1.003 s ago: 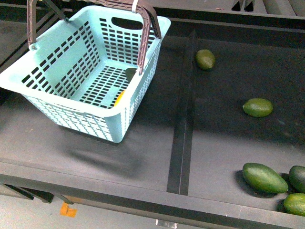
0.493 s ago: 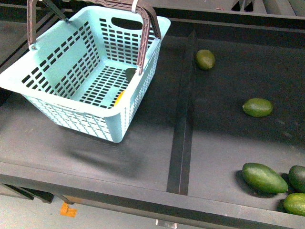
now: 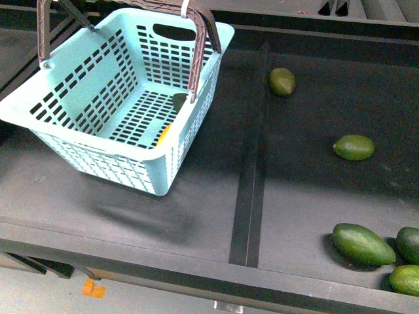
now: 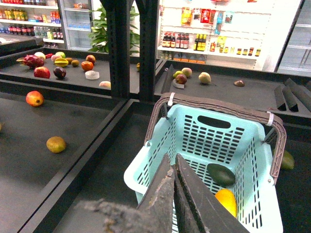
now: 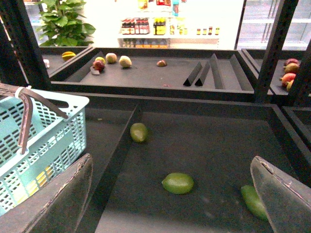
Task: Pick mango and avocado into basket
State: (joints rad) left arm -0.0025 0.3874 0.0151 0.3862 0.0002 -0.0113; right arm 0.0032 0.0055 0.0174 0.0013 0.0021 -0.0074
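Observation:
The teal basket (image 3: 131, 154) stands tilted at the left of the dark shelf, its brown handles up. Inside it lie the yellow mango (image 3: 164, 135) and a dark avocado (image 3: 180, 100). In the left wrist view the mango (image 4: 226, 200) and avocado (image 4: 221, 174) rest side by side on the basket's (image 4: 194, 131) floor, and my left gripper (image 4: 172, 160) is shut and empty over its near wall. My right gripper (image 5: 171, 160) is open and empty above the shelf beside the basket (image 5: 48, 141). Neither gripper shows in the front view.
Several loose green avocados lie on the right half of the shelf, one at the back (image 3: 282, 81), one mid-shelf (image 3: 354, 147) and a cluster (image 3: 363, 243) near the front edge. A raised divider (image 3: 252, 163) splits the shelf. A black upright post (image 4: 129, 48) stands behind the basket.

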